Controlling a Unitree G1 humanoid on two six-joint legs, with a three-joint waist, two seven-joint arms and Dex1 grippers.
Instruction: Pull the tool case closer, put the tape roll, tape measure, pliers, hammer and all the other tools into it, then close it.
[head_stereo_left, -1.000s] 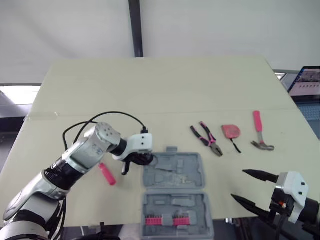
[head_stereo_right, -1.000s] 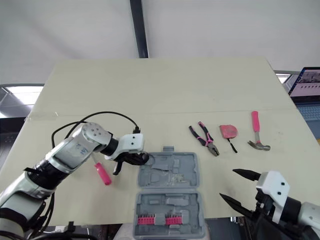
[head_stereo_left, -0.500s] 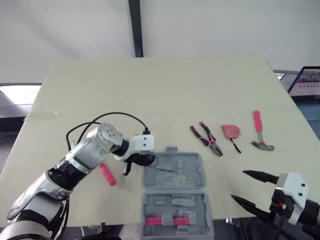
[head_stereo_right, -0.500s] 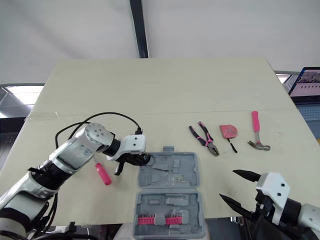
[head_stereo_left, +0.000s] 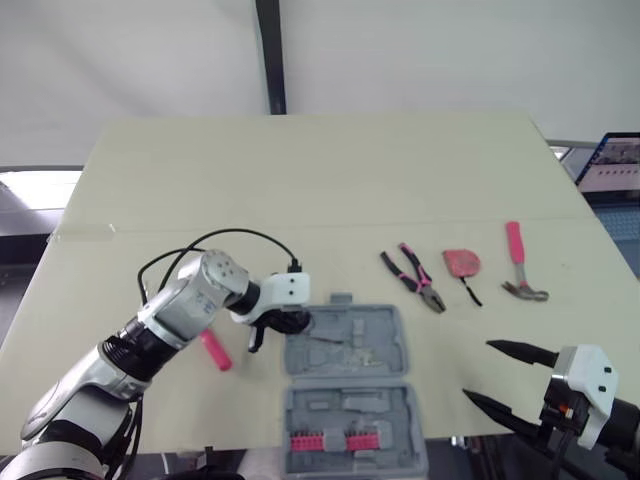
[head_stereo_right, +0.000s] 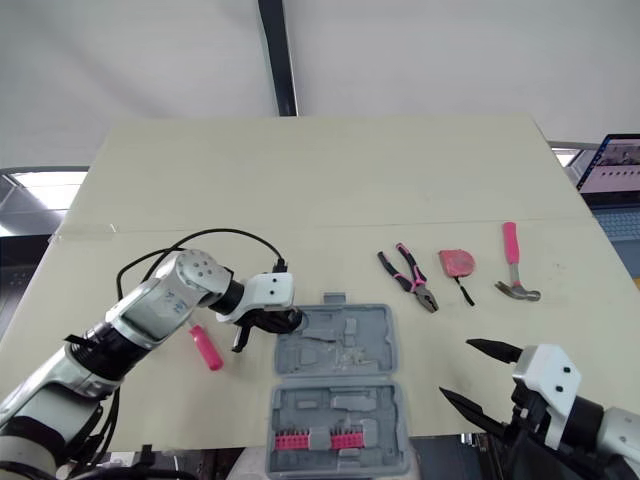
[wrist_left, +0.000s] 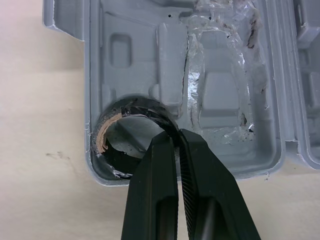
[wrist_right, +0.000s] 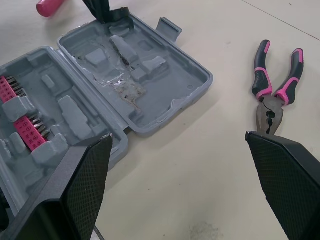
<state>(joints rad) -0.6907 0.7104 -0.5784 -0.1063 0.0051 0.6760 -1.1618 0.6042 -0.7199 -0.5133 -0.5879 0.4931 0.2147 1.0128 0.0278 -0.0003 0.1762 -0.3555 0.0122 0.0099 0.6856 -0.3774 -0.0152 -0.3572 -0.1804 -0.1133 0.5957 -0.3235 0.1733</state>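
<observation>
Fingers (wrist_left: 152, 200), from left wrist, pinch tape roll (wrist_left: 134, 106) inside case (wrist_left: 220, 90).

Head stereo downward, wrists close on case (wrist_right: 165, 95)

Beige counter (head_stereo_left: 300, 180) carries an open grey tool case (head_stereo_left: 350, 405) near its front edge. A pink-handled tool (head_stereo_left: 213, 350) lies left of the case. To the case's right, in a row and apart: pliers (head_stereo_left: 412, 278), tape measure (head_stereo_left: 461, 263), hammer (head_stereo_left: 520, 262).

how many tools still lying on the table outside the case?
4. A pink-handled tool left of the case; pliers, tape measure and hammer in a row to its right. The tape roll is already in the case.
</observation>
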